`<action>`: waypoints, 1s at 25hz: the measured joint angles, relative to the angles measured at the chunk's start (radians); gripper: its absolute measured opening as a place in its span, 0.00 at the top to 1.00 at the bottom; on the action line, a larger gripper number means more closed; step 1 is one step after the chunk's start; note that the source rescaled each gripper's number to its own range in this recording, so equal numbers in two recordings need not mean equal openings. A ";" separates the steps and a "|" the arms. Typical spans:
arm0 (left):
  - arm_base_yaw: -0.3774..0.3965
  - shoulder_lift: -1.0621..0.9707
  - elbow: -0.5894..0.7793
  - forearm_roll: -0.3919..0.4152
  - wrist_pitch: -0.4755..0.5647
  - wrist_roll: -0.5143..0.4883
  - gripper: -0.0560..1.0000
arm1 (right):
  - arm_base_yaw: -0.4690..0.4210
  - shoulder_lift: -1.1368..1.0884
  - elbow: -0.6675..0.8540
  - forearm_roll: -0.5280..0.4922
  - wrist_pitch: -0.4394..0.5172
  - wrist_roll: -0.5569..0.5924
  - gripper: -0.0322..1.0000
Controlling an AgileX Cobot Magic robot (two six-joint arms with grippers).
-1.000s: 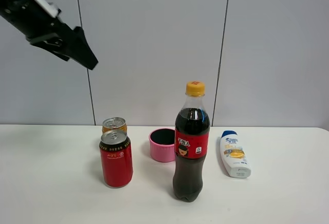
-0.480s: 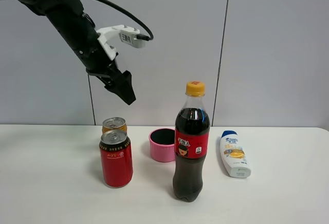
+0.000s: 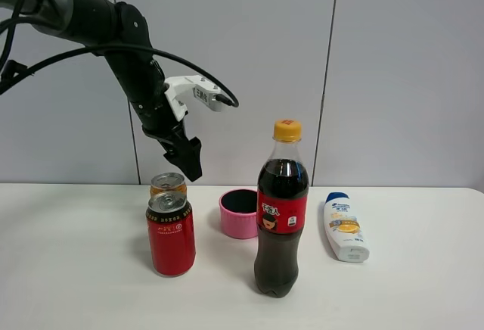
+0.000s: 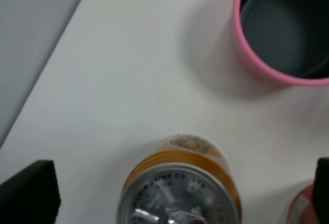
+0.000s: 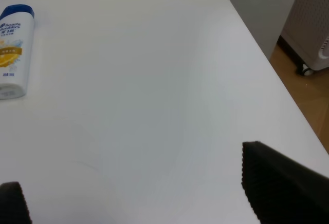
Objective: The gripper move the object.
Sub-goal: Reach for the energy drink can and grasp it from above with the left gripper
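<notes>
A: What stands nearest the front?
B: A clear plastic cola bottle [image 3: 281, 216] with dark liquid, a red wrapper and a yellow screw cap, upright on the smooth white table [image 3: 76, 269]. Left of it and slightly further back is a red can [image 3: 170, 233] with a silver lid.

A: And the thing to be moved?
B: The golden can [image 3: 168, 185] stands upright directly behind the red can, mostly hidden by it. Only its orange shoulder and silver pull-tab top show. The left wrist view shows a strip of table between the two cans.

A: What's beside them?
B: A squat round pink cup [image 3: 239, 213], dark inside, sits right of the cans and apart from both. Further right, a white shampoo bottle [image 3: 345, 226] lies flat with its blue cap toward the wall.

A: The arms?
B: The left gripper [image 3: 189, 160] hangs just above the golden can, angled downward, not touching it. Its matte black pads [image 4: 31, 196] sit at opposite edges of the wrist view, spread wide, with the lid below between them and nothing held. The right gripper [image 5: 144, 196] is also spread wide, over the tabletop near an edge, well away from the shampoo bottle.

A: Behind everything?
B: Pale grey wall panels [image 3: 393, 65] with thin vertical seams.
</notes>
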 joint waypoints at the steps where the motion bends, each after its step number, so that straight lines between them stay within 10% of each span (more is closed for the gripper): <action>1: 0.000 0.008 -0.001 0.017 0.000 0.000 0.00 | 0.000 0.000 0.000 0.000 0.000 0.000 0.00; 25: 0.002 0.116 -0.003 0.106 0.005 0.000 0.03 | 0.000 0.000 0.000 0.000 0.000 0.000 0.00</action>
